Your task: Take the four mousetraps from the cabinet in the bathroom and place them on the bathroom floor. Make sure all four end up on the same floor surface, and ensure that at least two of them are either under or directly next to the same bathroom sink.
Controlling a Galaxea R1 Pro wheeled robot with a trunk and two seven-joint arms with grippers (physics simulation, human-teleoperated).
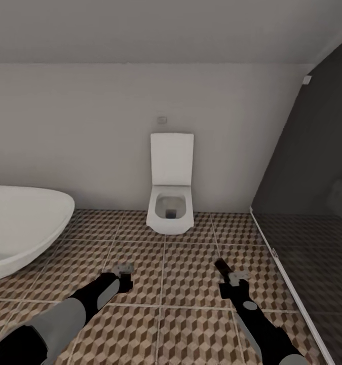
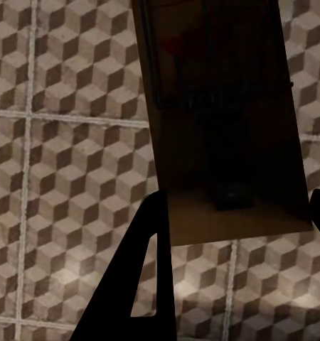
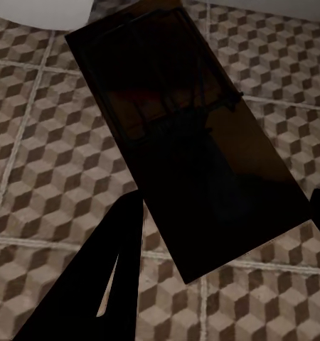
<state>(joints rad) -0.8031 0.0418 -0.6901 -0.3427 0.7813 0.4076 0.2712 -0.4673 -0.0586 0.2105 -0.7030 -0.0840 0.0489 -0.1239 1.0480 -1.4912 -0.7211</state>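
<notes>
Both mousetraps are hard to read: in the wrist views their wire parts sink into shadow, and from the head camera the left mousetrap (image 2: 220, 128) is hidden behind the left gripper (image 1: 124, 268) while the right mousetrap (image 1: 222, 267) shows as a dark sliver. Each board's long axis runs out along its gripper's fingers, toward the toilet (image 1: 170, 203) (lid up). Both arms reach low over the bathroom floor (image 1: 186, 284) before the toilet, the right gripper (image 1: 235, 277) and left each clamped on a board's near end.

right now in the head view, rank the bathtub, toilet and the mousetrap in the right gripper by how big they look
1. Bathtub: largest, though cut off by the frame and nearer the camera.
2. Toilet: clearly smaller in view, standing farther back.
3. Mousetrap in the right gripper: smallest by far, despite being close.
</notes>
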